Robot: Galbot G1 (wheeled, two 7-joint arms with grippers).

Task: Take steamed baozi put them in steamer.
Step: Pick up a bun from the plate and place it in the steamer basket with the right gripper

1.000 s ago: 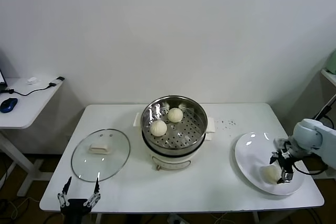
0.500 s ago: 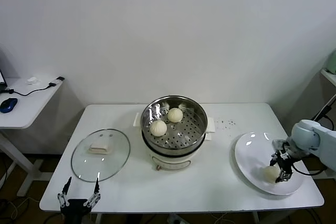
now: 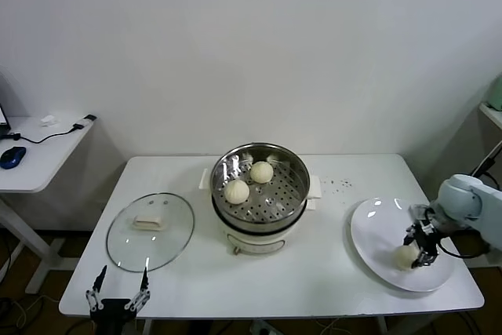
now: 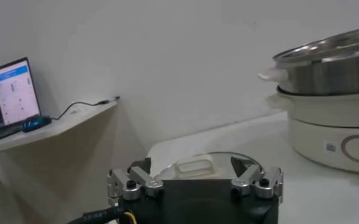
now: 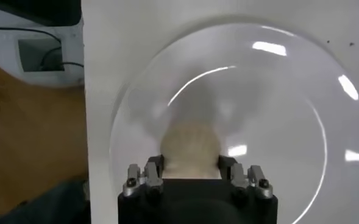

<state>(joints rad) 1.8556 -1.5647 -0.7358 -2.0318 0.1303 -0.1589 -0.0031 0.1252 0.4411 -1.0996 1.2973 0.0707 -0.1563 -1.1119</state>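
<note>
The steamer [image 3: 276, 201], a shiny perforated basket on a cream pot base, stands mid-table with two steamed baozi [image 3: 236, 191] [image 3: 262, 172] inside. Another steamed baozi [image 3: 403, 256] lies on the white plate [image 3: 375, 225] at the right. My right gripper [image 3: 419, 254] is shut on it. In the right wrist view the bun [image 5: 190, 146] sits squeezed between the two fingers of the right gripper [image 5: 190, 165], low over the plate [image 5: 277, 122]. My left gripper [image 3: 119, 282] is parked open at the table's front left edge.
A round glass lid [image 3: 150, 229] with a cream handle lies flat left of the steamer, just ahead of the left gripper [image 4: 194, 169]. The steamer [image 4: 325, 67] shows side-on in the left wrist view. A side desk [image 3: 35, 154] stands far left. Dark specks [image 3: 341, 185] dot the table.
The right gripper's fingers have come together onto the bun on the plate, and gripper and bun have shifted slightly. The left arm has not moved.
</note>
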